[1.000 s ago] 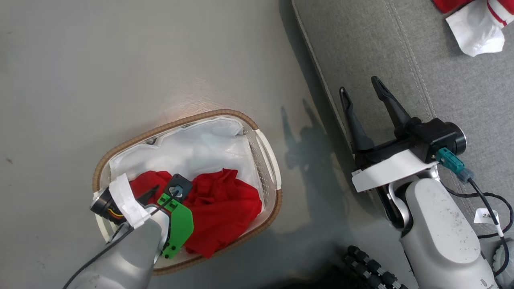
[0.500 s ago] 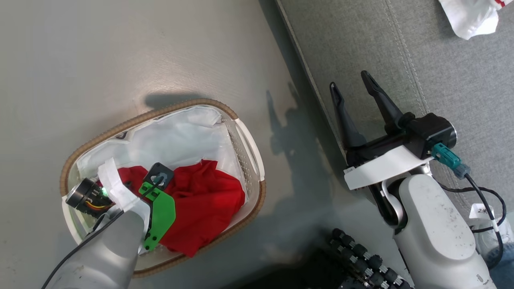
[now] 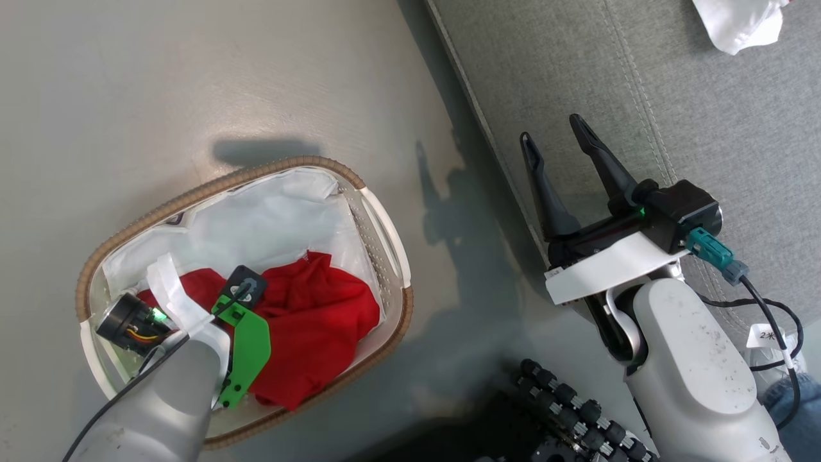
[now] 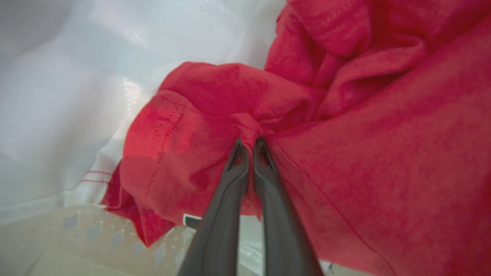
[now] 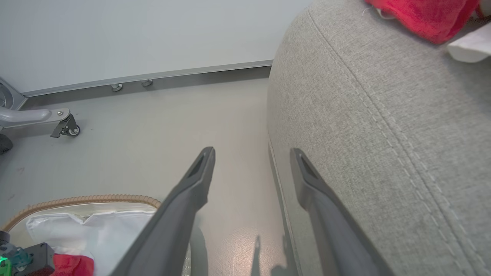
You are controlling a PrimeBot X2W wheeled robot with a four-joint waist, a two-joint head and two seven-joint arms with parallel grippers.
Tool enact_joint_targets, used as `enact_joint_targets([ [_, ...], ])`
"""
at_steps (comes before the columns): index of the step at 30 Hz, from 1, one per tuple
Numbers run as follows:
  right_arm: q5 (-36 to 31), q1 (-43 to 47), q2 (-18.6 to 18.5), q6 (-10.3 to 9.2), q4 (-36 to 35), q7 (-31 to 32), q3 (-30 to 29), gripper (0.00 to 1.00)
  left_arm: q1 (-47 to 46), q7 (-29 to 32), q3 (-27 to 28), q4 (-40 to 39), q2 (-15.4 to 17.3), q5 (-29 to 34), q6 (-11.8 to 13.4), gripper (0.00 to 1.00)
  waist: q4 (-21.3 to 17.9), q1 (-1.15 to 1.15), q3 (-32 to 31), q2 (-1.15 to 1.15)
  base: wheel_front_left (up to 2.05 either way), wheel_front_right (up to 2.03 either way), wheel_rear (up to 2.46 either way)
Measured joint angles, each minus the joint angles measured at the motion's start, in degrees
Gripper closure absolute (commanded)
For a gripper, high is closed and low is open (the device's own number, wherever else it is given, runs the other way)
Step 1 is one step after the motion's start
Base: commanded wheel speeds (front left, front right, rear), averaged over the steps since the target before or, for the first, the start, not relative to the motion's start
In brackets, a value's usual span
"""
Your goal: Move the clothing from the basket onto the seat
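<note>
The basket (image 3: pixel 256 172) stands on the floor at the lower left, its white liner (image 3: pixel 256 224) showing. Red clothing (image 3: pixel 308 321) lies crumpled in its near half. My left arm reaches down into it. In the left wrist view my left gripper (image 4: pixel 250 143) is shut on a pinched fold of the red clothing (image 4: pixel 364 153), beside the liner (image 4: pixel 76 96) and the basket wall (image 4: pixel 76 230). My right gripper (image 3: pixel 550 129) hangs open and empty over the front edge of the grey seat (image 3: pixel 673 96). More red clothing (image 5: pixel 418 15) lies on the seat (image 5: pixel 383 134).
A white piece of fabric (image 3: pixel 737 25) lies on the seat at the top right. A black ribbed part of the robot base (image 3: pixel 564 410) sits at the bottom. A caster leg (image 5: pixel 65 128) and the wall's baseboard (image 5: pixel 191 74) lie beyond the basket (image 5: pixel 84 199).
My left gripper has gone from open to shut on the red fold. The whole head picture has slid left as the camera moved. The right gripper stays open.
</note>
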Motion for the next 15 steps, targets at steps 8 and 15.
enact_joint_targets([
  [8,-1.2,0.3,0.0,0.00,0.9,0.0,-1.4,0.00,1.2,-4.0,0.0,-0.8,-2.0,-1.6,-0.5,1.00,1.0,0.00,-2.9,0.00,0.00,0.00,0.00],
  [15,-4.0,2.1,0.0,0.00,2.3,0.0,-3.3,0.00,3.6,-9.5,1.1,-2.1,-3.7,-4.4,-1.2,1.00,2.4,0.00,-7.3,0.00,0.00,0.00,0.00],
])
